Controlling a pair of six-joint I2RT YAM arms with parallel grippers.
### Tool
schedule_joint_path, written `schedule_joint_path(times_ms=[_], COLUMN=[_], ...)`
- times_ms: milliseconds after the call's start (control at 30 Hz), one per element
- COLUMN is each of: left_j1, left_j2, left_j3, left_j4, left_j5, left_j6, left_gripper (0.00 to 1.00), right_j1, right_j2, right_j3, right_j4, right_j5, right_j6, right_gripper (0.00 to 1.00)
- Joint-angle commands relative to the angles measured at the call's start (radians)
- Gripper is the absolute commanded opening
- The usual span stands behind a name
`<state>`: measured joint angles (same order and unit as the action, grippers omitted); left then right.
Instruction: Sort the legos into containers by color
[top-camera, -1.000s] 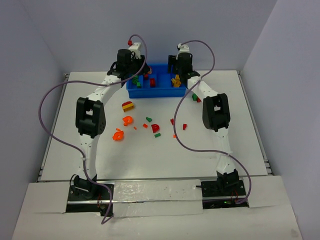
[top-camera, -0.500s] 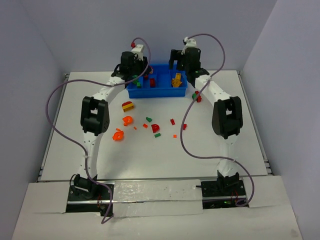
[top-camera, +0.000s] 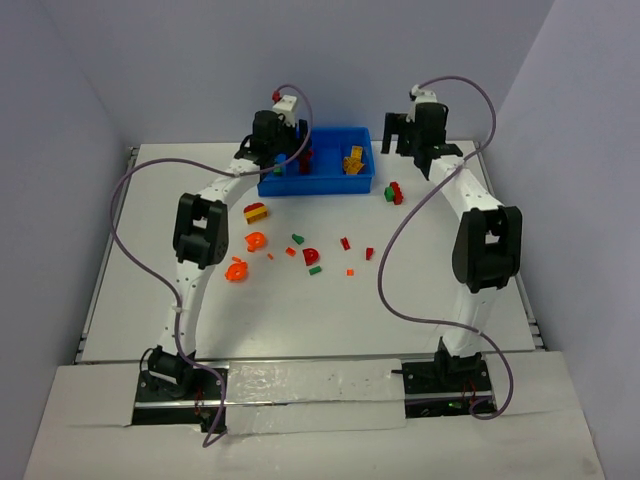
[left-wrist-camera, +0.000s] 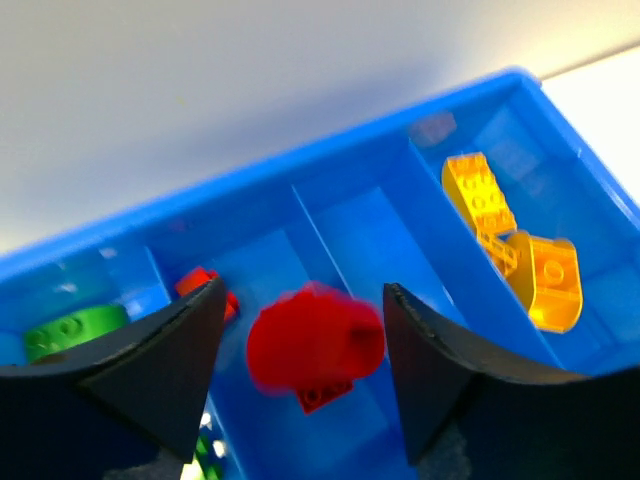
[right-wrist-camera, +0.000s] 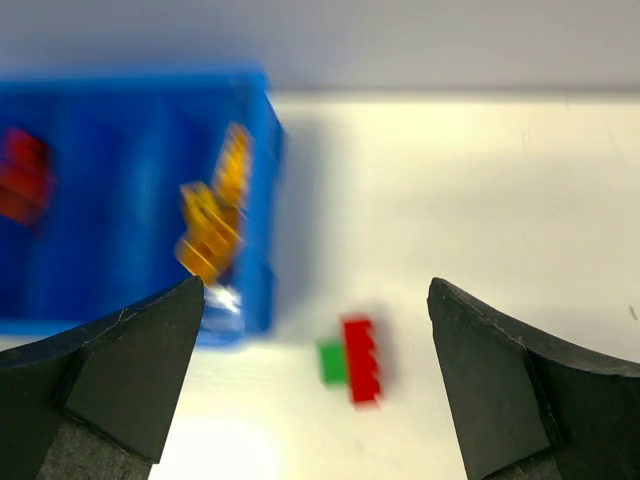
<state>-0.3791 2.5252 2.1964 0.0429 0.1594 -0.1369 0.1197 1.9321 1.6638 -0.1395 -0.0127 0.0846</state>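
Red-and-green legos (top-camera: 393, 192) lie just off the blue tray's (top-camera: 320, 188) right end, nearest your wide-open right jaws. Your left jaws stand parted over the tray.

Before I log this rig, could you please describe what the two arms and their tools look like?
Both the left arm and right arm have white links with bulky black joint housings. A thin purple-grey cable loops loosely beside each. The left tool and right tool each have two matte black, wedge-shaped fingers tapering to blunt tips.
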Motion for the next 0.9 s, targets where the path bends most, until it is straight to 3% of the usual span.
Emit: schedule_joint_path(times_ms=[0,200,467,533,600,867], left_j1=[-0.004,-0.014,-0.018,-0.017,-0.014,-0.009], left_j2=[-0.029,-0.137,-0.371,-0.433,-0.483,-0.627], left_j3=[0.072,0.050,-0.213,-0.252,-0.296,-0.473], left_j4=[0.079,0.054,0.039,-0.003,-0.078,-0.109], left_j5=[-0.034,-0.011,0.047,0.094,0.138,0.196], left_j6=[0.045,0.068,0.064,0.079,0.095,0.046], left_gripper=[0.77,0.79,0.79,0.79,0.79,0.76], right_j1=[-0.032,-0.049,-0.048,-0.051,-0.061,-0.063], right_j2=[-0.090,-0.121,-0.042,-0.015,0.009,0.042], right_j3=[-0.072,-0.139,-0.071,-0.038,-0.012,-0.001], right_j4=[-0.132,-0.237,-0.315,-0.345,-0.370,-0.377], right_j5=[-0.015,-0.021,-0.067,-0.081,-0.102,-0.115], right_j6=[-0.125,-0.272,-0.236,-0.278,-0.305,-0.303], right_gripper=[0.97,0.84,0.80,0.77,0.66,0.61])
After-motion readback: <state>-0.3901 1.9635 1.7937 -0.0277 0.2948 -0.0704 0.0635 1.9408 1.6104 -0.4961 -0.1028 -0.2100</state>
